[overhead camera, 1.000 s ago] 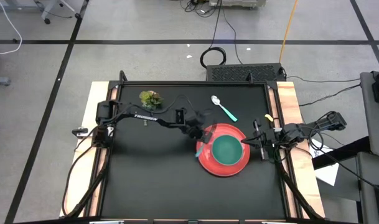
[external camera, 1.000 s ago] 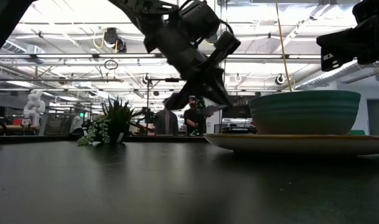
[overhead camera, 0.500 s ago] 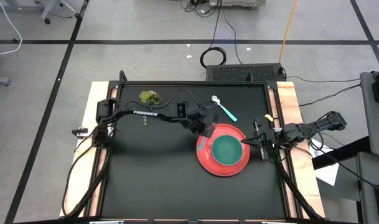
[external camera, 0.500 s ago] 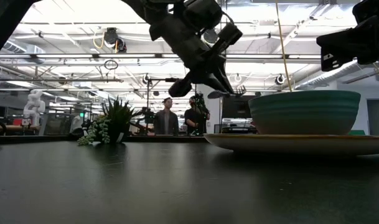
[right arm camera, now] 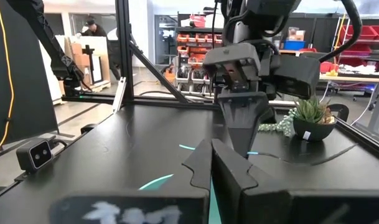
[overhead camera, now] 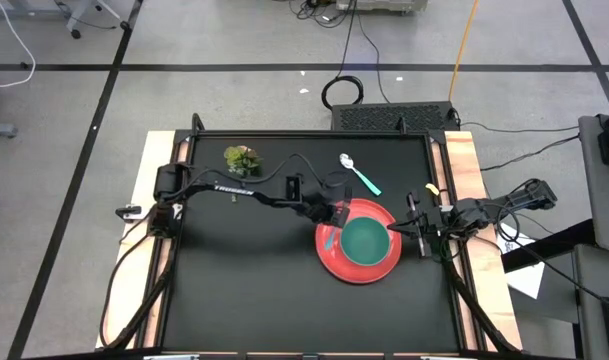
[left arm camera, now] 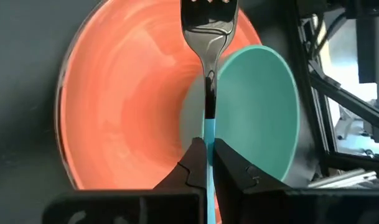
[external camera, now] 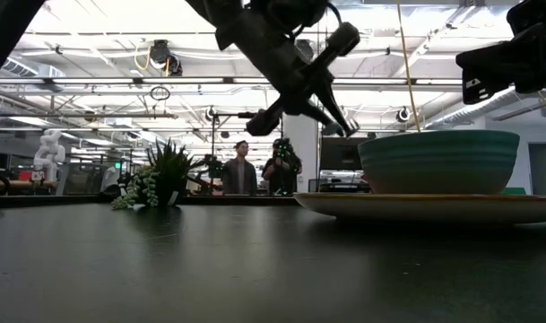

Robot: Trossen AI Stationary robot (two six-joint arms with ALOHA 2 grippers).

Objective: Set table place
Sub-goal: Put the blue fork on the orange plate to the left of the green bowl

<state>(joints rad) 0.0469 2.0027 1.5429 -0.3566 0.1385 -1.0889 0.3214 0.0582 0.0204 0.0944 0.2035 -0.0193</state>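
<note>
— Where is the left gripper (overhead camera: 336, 214), and what does it hold?

— It hangs above the table (overhead camera: 234, 290), at the plate's edge. Its fingers (left arm camera: 192, 168) are closed tight on the blue handle of the fork (left arm camera: 206, 37), with only the handle between them. The metal prongs reach forward, past the fingertips, over the red plate (left arm camera: 127, 106) and beside the bowl (left arm camera: 264, 106) (the fork touches neither, as far as the low view shows).

— And the other pieces?

— The teal bowl stands on the plate, beyond the fingertips and a little to one side of them. The spoon (overhead camera: 360, 174) lies on the table behind the gripper, close to the plate. A small green plant (overhead camera: 242, 158) sits further off, near the table's far left corner.

— What about the right gripper (overhead camera: 416, 228)?

— It waits at the right edge of the table, just beside the plate. Its fingers (right arm camera: 236, 171) are pressed together and hold nothing.
</note>
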